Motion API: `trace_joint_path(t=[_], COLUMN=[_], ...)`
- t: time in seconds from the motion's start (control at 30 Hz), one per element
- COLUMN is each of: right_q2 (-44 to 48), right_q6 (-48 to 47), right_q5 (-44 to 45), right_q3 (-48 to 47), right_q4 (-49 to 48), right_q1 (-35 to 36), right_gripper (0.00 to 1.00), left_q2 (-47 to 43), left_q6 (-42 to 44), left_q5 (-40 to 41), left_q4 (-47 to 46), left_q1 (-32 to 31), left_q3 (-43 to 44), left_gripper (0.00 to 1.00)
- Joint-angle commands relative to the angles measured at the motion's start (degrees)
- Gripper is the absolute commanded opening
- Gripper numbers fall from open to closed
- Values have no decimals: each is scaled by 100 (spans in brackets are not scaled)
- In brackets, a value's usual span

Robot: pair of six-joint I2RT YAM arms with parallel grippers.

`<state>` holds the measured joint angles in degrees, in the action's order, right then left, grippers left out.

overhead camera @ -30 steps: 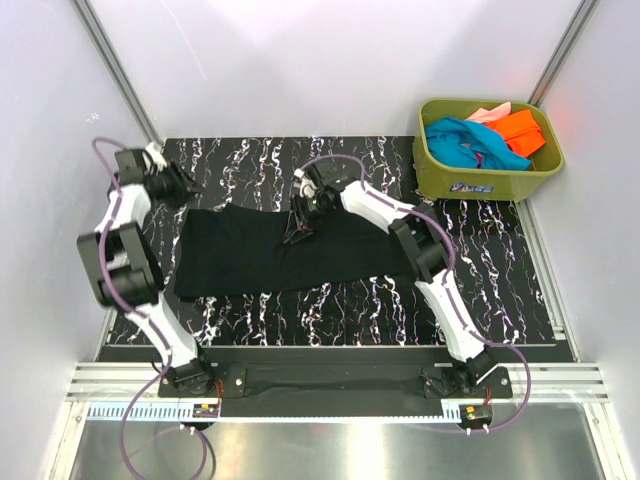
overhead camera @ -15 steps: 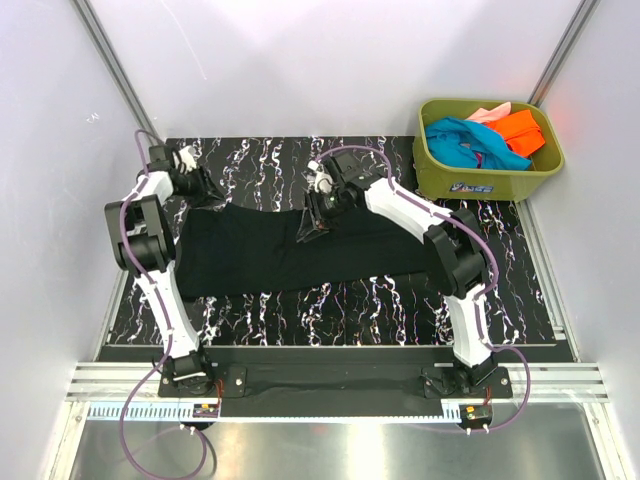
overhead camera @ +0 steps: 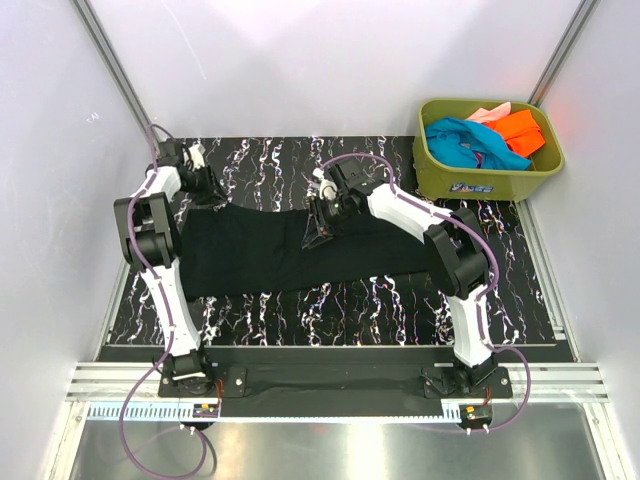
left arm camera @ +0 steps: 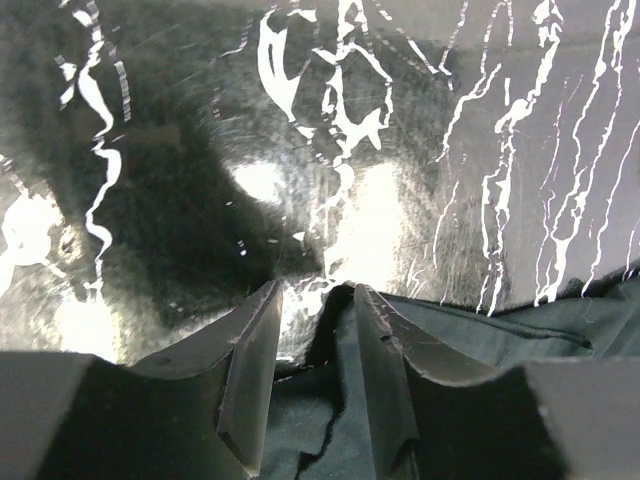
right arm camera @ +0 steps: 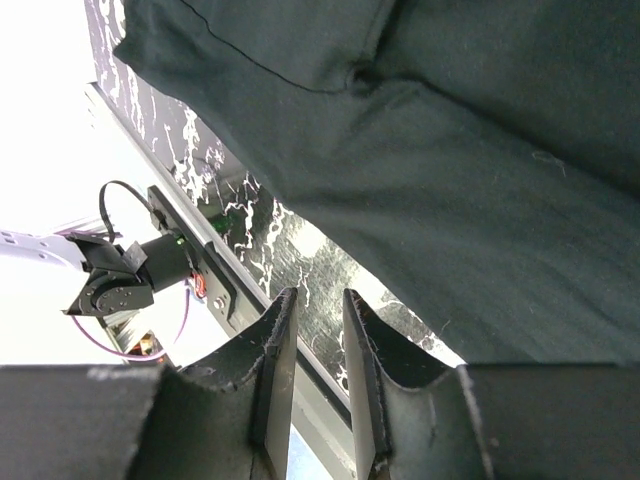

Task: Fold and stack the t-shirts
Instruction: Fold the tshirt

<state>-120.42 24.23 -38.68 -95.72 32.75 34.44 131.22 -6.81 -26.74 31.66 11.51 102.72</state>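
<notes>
A large black t-shirt [overhead camera: 250, 255] lies spread flat across the black marbled mat [overhead camera: 330, 305]. My left gripper [overhead camera: 208, 192] is at the shirt's far left corner. In the left wrist view its fingers [left arm camera: 315, 290] stand apart, with the shirt's edge [left arm camera: 480, 330] bunched between them. My right gripper [overhead camera: 312, 238] hovers over the shirt's far edge near the middle. In the right wrist view its fingers [right arm camera: 319, 295] are a narrow gap apart and hold nothing, with the shirt [right arm camera: 450, 200] beyond them. Teal [overhead camera: 465, 140], orange [overhead camera: 520, 130] and pink [overhead camera: 488, 113] tees lie in the tub.
The olive-green tub [overhead camera: 480, 182] stands at the mat's far right corner. White walls close in on both sides and the back. The arm bases and a metal rail [overhead camera: 330, 385] run along the near edge.
My left gripper has swung right along the far edge to the shirt's far left corner. My right gripper has shifted slightly right and nearer over the shirt.
</notes>
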Motion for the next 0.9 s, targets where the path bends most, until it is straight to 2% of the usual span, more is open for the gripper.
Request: trace_joint_path(t=[0.0, 0.37, 0.5, 0.7, 0.8, 0.87], right_q2=[440, 581, 634, 643, 678, 669], right_q6=[-15, -23, -6, 12, 12, 12], right_q5=[-131, -193, -219, -254, -263, -263], right_q3=[124, 308, 387, 432, 414, 397], right_q4=[-243, -331, -383, -419, -384, -366], right_q1=[-25, -25, -25, -42, -51, -60], right_gripper=[31, 31, 30, 30, 30, 30], left_q2=[115, 44, 53, -87, -245, -316], left_q6=[268, 461, 496, 523, 461, 417], left_q5=[143, 441, 556, 626, 548, 547], left_q4=[130, 314, 385, 323, 314, 376], left_q1=[-122, -316, -316, -325, -351, -395], left_q3=[83, 82, 100, -67, -94, -41], left_gripper=[40, 36, 29, 13, 1, 0])
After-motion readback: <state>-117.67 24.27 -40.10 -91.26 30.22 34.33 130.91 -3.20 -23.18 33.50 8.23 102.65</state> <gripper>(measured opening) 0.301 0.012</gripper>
